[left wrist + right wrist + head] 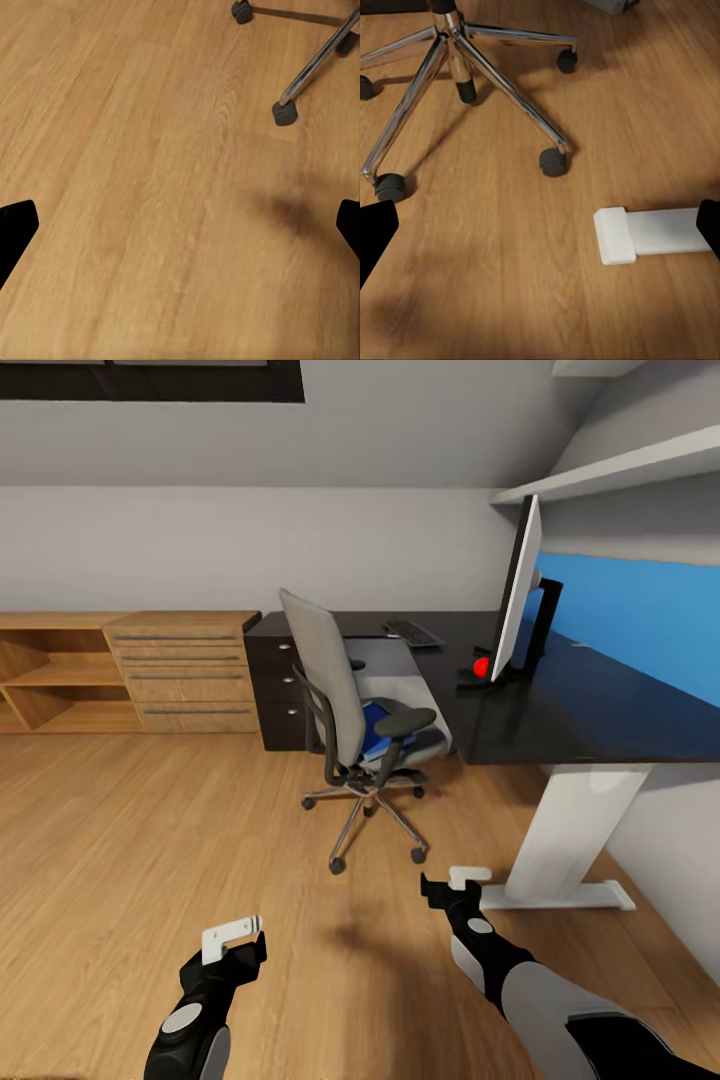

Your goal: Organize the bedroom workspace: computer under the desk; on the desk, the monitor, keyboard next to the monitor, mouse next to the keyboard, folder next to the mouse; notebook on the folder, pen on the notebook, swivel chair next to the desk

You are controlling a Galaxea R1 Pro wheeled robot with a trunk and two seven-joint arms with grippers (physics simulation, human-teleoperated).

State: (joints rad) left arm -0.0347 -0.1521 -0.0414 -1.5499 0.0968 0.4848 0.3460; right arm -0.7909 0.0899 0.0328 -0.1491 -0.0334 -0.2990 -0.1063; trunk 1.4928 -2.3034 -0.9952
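Note:
The grey swivel chair (350, 710) stands on the wood floor in front of the black desk (560, 710). The blue folder (374, 728) lies on its seat. On the desk, the monitor (520, 585) stands edge-on and the keyboard (412, 632) lies farther back. A small dark lump (357, 664) by the chair back may be the mouse. Computer, notebook and pen are out of view. My left gripper (240, 942) (180, 232) and right gripper (452, 882) (540, 232) hang open and empty above the floor, short of the chair's chrome base (457, 45) (315, 64).
A red object (481, 667) sits at the monitor's foot. The desk's white leg (565, 840) and its floor foot (652, 232) are just right of my right gripper. A light wooden drawer chest (185, 670) and open shelves (50, 680) line the back wall.

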